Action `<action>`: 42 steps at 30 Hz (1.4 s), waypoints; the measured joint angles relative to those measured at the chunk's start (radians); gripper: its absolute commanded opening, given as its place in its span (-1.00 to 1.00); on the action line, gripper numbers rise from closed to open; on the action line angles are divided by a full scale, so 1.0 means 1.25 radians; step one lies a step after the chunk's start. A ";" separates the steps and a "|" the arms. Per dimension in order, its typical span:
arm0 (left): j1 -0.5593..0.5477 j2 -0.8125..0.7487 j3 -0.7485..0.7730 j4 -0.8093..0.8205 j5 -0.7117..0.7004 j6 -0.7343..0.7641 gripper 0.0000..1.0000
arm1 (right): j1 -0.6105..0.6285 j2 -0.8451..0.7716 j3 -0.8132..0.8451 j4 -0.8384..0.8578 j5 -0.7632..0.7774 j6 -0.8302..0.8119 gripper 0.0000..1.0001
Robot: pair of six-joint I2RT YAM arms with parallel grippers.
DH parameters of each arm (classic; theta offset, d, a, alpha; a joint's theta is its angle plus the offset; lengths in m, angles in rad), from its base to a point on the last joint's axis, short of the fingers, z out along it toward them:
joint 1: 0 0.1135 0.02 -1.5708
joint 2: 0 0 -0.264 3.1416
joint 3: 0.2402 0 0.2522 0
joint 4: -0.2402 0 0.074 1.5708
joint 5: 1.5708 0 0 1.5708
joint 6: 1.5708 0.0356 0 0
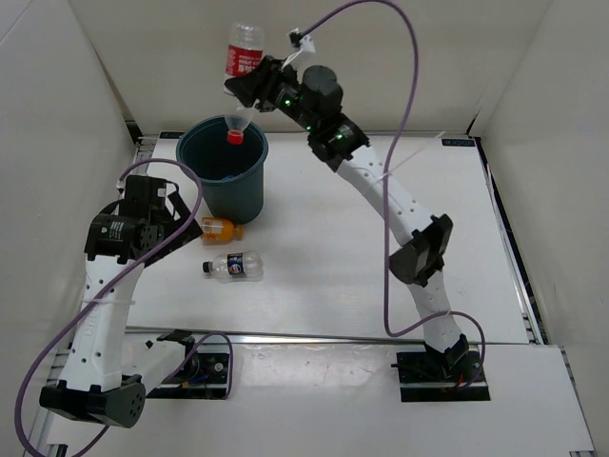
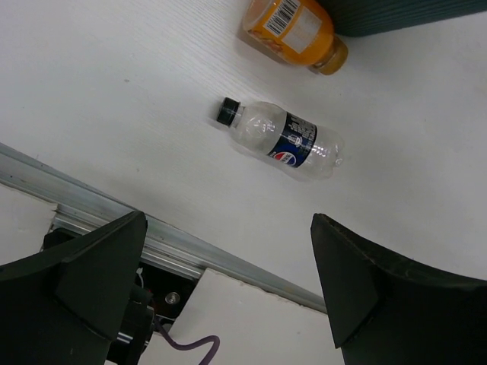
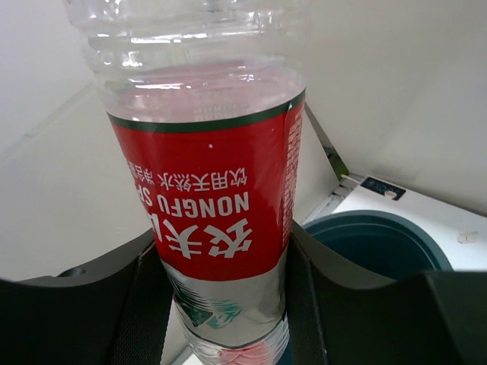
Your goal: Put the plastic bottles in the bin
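— Where is the red-label bottle [image 1: 244, 63]?
— Clamped between the right jaws, upside down. Its red cap hangs over the mouth of the bin [image 1: 225, 186], which stands near the far left corner of the desk [image 1: 324, 286].
— And the left jaws?
— Spread wide, gripping nothing, above the desk's left side.
— What do the wrist views add?
— The right one shows the ridged clear plastic and the glossy label with white characters under a green stripe. The left one shows the dark-label bottle [image 2: 278, 138] lying on its side on the desk, black cap toward the left edge. Beyond it lies the orange bottle [image 2: 293, 26], barcode up, just beside the bin's ribbed teal wall.
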 measured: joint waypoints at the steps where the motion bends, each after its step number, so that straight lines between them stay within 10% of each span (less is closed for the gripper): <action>1: -0.007 0.002 0.000 0.000 0.000 0.002 1.00 | 0.006 0.019 0.000 0.009 0.007 -0.009 -0.38; 8: -0.065 0.027 0.004 -0.002 0.003 0.012 1.00 | 0.024 0.125 0.000 0.075 0.064 -0.080 -0.28; 10: -0.074 0.033 0.004 -0.002 0.002 0.012 1.00 | 0.023 0.135 0.000 0.080 0.070 -0.098 0.21; 17: -0.080 0.034 0.004 -0.002 0.001 0.013 1.00 | 0.017 0.135 0.000 0.096 0.052 -0.131 0.90; 29: -0.080 0.014 -0.008 0.001 -0.103 -0.001 1.00 | 0.017 0.076 -0.035 -0.037 0.052 -0.154 0.99; 42: -0.159 0.001 -0.248 0.207 -0.024 0.090 1.00 | 0.010 -0.540 -0.422 -0.287 0.147 -0.139 0.99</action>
